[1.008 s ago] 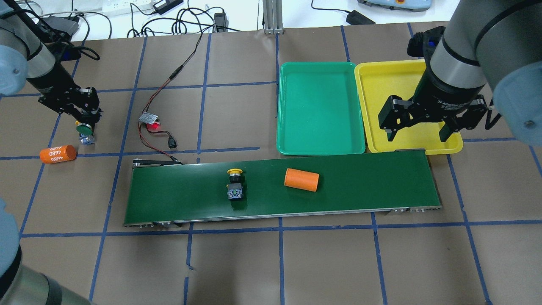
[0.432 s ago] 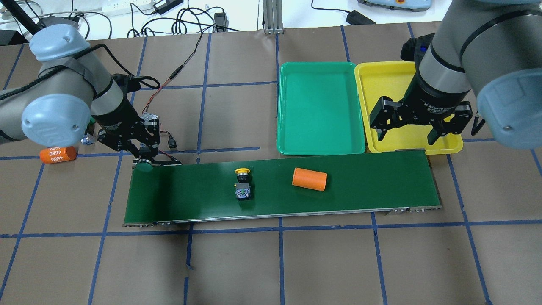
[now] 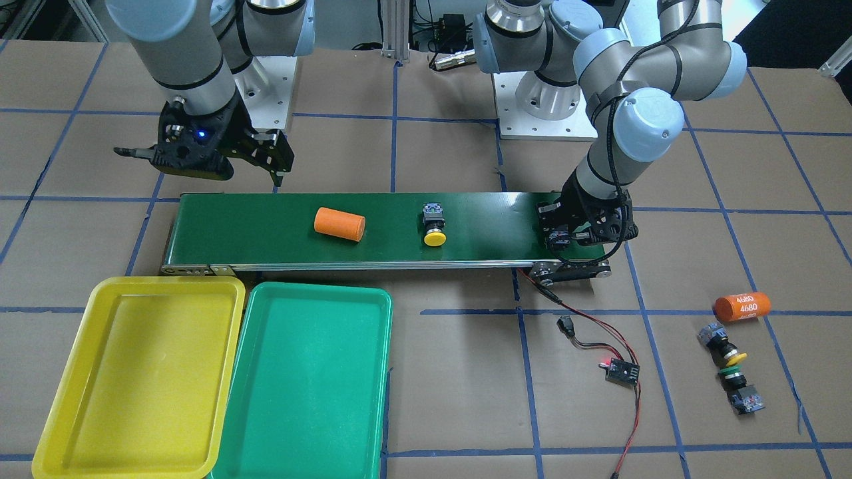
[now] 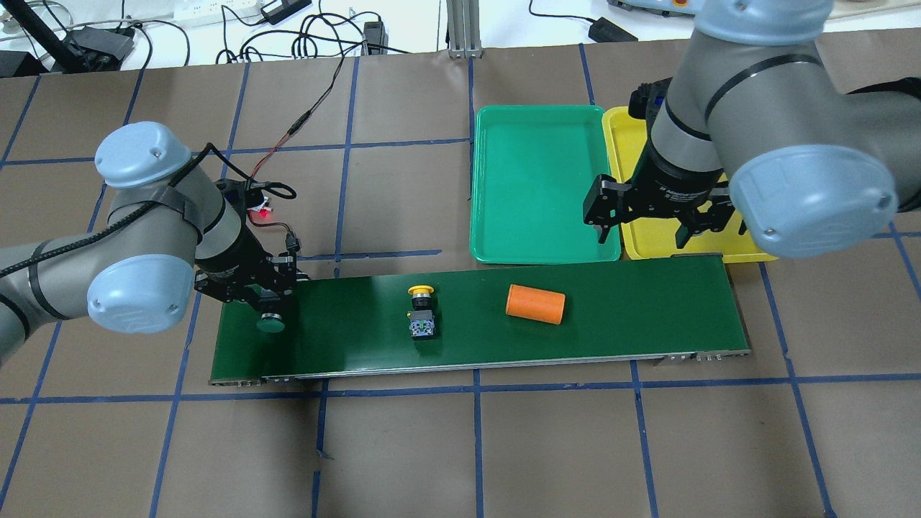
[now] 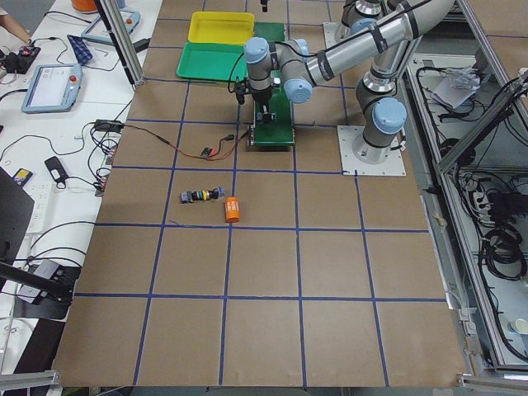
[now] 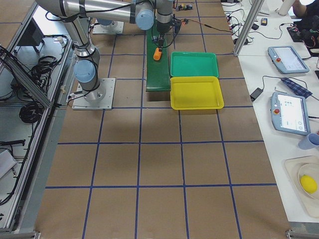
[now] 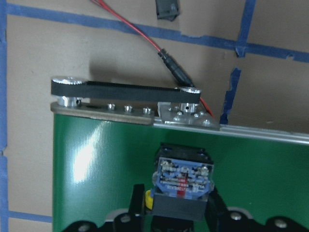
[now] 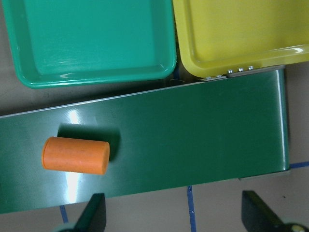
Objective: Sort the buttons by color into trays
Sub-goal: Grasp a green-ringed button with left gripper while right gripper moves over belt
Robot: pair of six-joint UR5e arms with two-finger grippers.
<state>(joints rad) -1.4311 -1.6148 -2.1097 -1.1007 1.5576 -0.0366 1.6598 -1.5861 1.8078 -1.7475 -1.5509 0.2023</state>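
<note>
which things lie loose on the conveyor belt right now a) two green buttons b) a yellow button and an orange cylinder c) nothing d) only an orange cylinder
B: a yellow-capped button and an orange cylinder lie free on the conveyor belt, while the green-capped button is held in the left gripper.

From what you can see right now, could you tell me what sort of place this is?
Likely a robotics lab: two robot arms at a taped-grid table, a small conveyor belt, and teach pendants on a side bench.
</note>
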